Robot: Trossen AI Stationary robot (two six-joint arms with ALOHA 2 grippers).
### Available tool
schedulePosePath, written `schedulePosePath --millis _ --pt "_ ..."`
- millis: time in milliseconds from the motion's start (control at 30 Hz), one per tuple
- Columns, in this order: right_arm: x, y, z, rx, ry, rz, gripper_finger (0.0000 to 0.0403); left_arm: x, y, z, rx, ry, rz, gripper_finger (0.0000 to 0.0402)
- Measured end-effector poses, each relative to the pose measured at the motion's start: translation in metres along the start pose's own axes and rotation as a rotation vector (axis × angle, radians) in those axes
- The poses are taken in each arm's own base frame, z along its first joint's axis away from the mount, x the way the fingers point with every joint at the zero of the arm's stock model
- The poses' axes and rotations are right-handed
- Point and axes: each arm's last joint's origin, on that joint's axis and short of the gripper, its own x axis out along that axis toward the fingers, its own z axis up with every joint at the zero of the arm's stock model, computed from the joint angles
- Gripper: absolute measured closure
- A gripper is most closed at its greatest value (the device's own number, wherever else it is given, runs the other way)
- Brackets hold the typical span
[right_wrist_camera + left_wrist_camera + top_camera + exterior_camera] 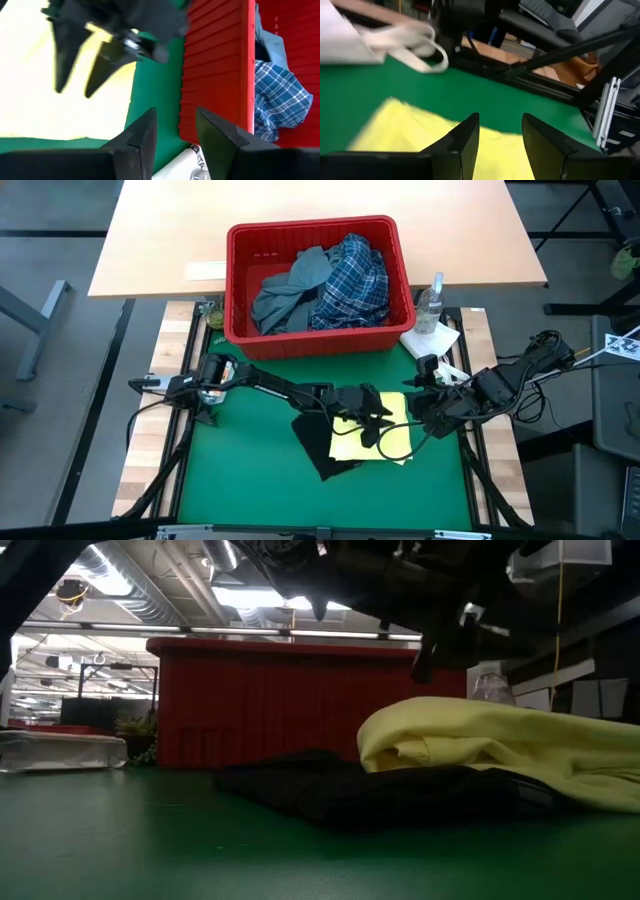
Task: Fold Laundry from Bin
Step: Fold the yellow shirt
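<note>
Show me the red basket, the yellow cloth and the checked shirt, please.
Red bin (312,341): high view, on its front wall.
Yellow garment (392,439): high view, on its bare right part.
Plaid shirt (355,280): high view, on its middle, inside the bin.

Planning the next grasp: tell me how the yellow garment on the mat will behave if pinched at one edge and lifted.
The yellow garment will probably be floppy: in the low view its edge curls over in a soft roll. It looks light, thin cloth, so a lifted edge would likely drape and unfold. It lies partly on the dark garment, which might drag along.
</note>
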Motion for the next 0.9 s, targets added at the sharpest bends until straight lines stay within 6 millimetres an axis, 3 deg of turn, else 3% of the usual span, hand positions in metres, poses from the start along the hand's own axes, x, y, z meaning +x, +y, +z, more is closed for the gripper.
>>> schedulePosePath --millis 167,333,633,900 --pt "0.014 0.011 -0.004 -0.013 0.021 0.002 0.0267 -0.019 0.009 0.023 0.062 0.070 0.057 0.0277" --pt "0.042 0.031 -0.007 0.000 0.008 0.013 0.0267 -0.043 0.017 0.031 0.062 0.249 0.136 0.0289" --pt "0.090 0.074 -0.002 0.177 -0.263 0.192 0.0267 -0.064 0.026 0.009 0.072 0.574 0.267 0.0302" --pt "0.132 0.108 -0.018 0.271 -0.464 0.317 0.0267 -0.067 0.029 0.005 0.136 0.565 0.429 0.0307"
